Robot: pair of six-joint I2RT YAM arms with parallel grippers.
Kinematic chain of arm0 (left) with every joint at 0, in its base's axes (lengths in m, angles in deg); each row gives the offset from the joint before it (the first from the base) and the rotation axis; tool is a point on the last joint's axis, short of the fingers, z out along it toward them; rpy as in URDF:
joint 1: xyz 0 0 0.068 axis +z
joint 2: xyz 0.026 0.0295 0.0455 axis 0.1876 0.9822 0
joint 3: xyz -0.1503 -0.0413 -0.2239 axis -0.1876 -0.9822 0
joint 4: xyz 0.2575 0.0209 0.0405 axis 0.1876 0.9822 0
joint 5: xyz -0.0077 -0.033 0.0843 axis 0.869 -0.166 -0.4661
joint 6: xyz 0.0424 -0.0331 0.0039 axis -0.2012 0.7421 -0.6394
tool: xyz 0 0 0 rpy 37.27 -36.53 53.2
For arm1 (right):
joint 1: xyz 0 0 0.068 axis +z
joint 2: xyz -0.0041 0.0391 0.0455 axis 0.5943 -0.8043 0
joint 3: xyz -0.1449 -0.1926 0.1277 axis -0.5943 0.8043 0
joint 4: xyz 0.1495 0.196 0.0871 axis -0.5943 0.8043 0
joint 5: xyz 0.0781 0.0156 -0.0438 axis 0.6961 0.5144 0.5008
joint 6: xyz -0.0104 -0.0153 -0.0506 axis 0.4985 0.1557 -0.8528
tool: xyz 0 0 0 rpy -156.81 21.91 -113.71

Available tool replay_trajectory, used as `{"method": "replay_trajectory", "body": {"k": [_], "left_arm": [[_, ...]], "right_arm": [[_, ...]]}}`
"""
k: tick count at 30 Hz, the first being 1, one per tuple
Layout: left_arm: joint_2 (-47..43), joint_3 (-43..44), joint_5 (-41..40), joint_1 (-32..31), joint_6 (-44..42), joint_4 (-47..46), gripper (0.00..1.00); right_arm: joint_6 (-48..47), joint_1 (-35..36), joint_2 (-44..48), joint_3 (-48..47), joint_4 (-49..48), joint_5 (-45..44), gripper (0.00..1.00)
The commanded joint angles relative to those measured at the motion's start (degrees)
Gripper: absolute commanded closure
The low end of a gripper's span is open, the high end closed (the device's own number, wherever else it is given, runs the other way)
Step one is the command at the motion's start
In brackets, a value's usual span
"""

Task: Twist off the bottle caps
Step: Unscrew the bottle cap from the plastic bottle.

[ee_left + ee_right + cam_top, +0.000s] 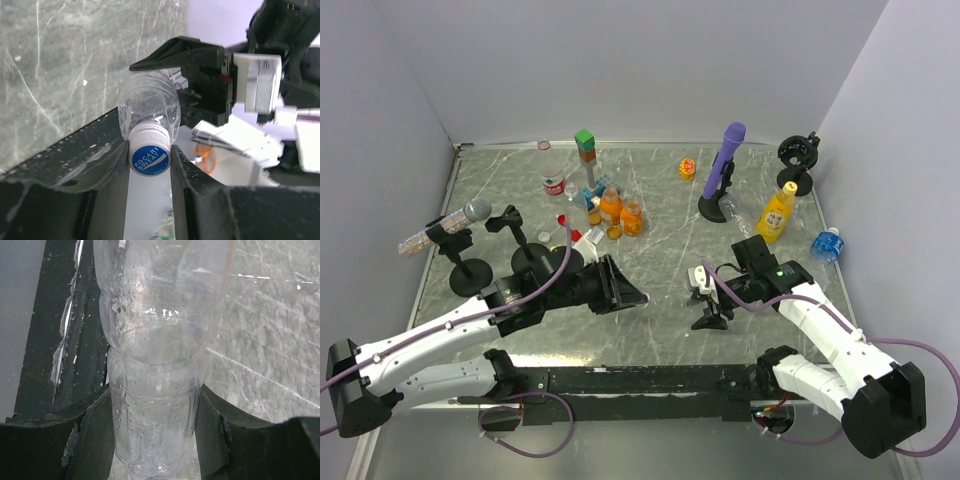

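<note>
Over the near part of the marbled surface point(650, 200), the clear Pocari Sweat bottle point(155, 355) lay sideways in the air between the two arms, off the surface as far as I could tell. The right hand point(154, 410) was clamped around its body, and the left hand point(148, 150) was pinched tight on the blue-and-white cap point(149, 161). My read: mid-unscrew on this one, cap seated on the neck, no telling whether it was loose yet. The next move probably called for opening the left hand to let go of the cap while the right held firm. That thin plastic looked squishy, though.
</note>
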Motion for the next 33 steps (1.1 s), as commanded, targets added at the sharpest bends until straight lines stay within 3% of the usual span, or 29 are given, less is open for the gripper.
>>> {"method": "replay_trajectory", "body": {"k": [1,6,7,8,12,15,18,22,28,33], "left_arm": [[0.2,5.0,-3.1,0.0,11.0,1.3,0.98],[1.1,5.7,-2.6,-0.2,8.4,2.1,0.87],[0.7,5.3,-2.4,-0.2,8.1,1.2,0.78],[0.2,4.6,-2.2,-0.2,7.8,0.1,0.63],[-2.2,3.4,-3.4,-0.2,4.1,0.0,0.28],[-5.6,2.4,-5.3,-0.2,-0.8,0.8,0.1],[-9.7,-0.2,-4.7,-0.2,-7.8,-1.0,0.04],[-14.7,-4.9,-0.3,-0.2,-29.4,-1.8,0.02],[-20.3,-16.0,12.1,-0.2,-60.0,-16.7,0.01],[-17.1,-17.2,13.7,-0.2,-74.0,-28.5,0.01]], "right_arm": [[-2.9,-0.2,0.8,0.2,2.5,-1.2,0.84],[-2.9,-0.2,1.2,0.3,2.3,-1.4,0.84],[-2.9,-0.2,1.2,0.3,2.3,-1.4,0.84],[-2.9,-0.2,1.3,0.3,2.2,-1.4,0.84],[-2.9,-0.2,1.1,0.3,2.3,-1.3,0.84],[-3.0,-0.2,1.2,0.2,2.4,-1.2,0.84],[-3.1,-0.2,1.1,0.2,2.5,-1.2,0.84],[-3.0,-0.2,1.3,0.2,2.5,-1.1,0.84],[-3.1,-0.2,0.8,0.0,2.8,-0.9,0.84],[-2.9,-0.2,1.3,0.3,2.7,-1.0,0.84]]}}
